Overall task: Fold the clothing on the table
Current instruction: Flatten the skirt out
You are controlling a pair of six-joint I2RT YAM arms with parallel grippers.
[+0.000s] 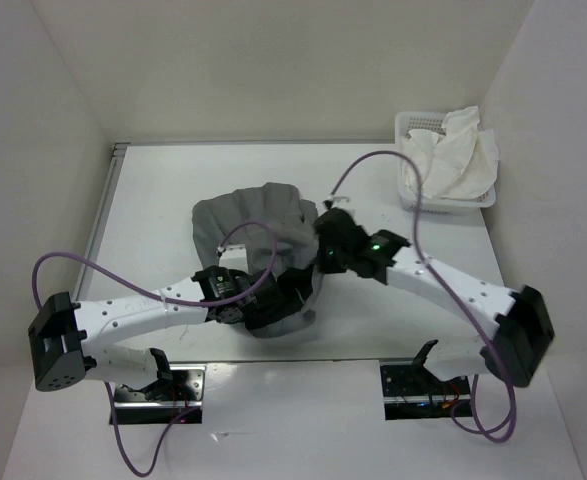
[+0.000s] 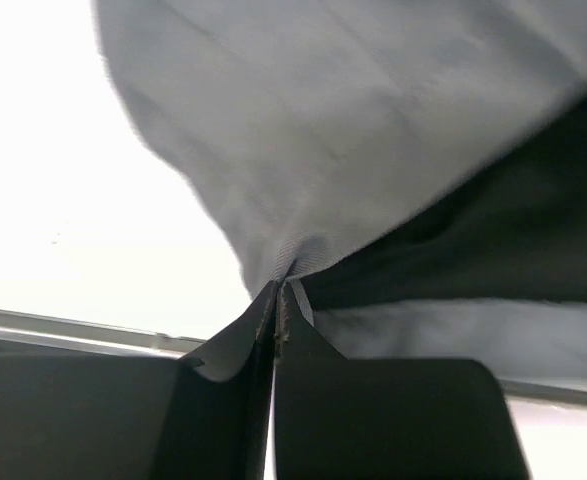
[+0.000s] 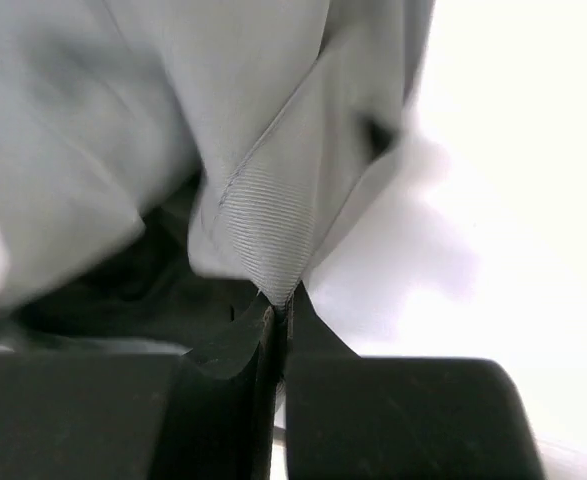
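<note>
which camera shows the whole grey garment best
The top external view: it shows most of the garment bunched on the table between both arms. The left wrist view shows only a fold pinched in the left gripper, the right wrist view only a ribbed edge pinched in the right gripper.

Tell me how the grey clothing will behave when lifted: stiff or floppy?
Probably floppy: the clothing bunches in soft wrinkles and puckers at the left claw. Likely light: the right claw holds it by a thin ribbed edge. It may sag between them.
</note>
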